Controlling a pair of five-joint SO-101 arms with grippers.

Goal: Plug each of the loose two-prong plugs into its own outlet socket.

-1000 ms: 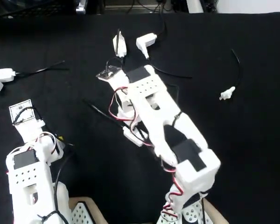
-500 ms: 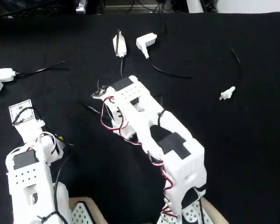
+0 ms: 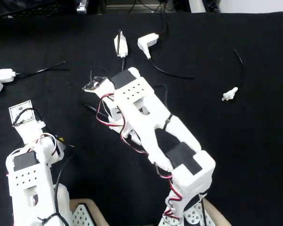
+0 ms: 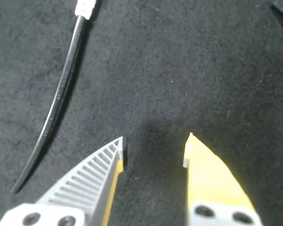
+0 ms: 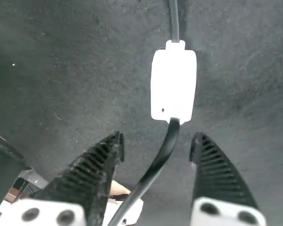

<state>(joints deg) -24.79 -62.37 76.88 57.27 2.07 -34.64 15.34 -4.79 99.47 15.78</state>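
Right claw [image 5: 156, 137] open, white plug body [image 5: 173, 87] just ahead.
Plug's long axis lines up with the jaw gap; the right arm [image 3: 146, 113], stretched toward 11 o'clock, is nearer.

From above, the right arm [image 3: 137, 94] hides the white connector [image 5: 173, 92] beneath it; whether plug or socket is unclear.

L tool [image 4: 155, 137] jaws apart above black cloth [image 4: 212, 66]; cable [image 4: 61, 94] nearby.
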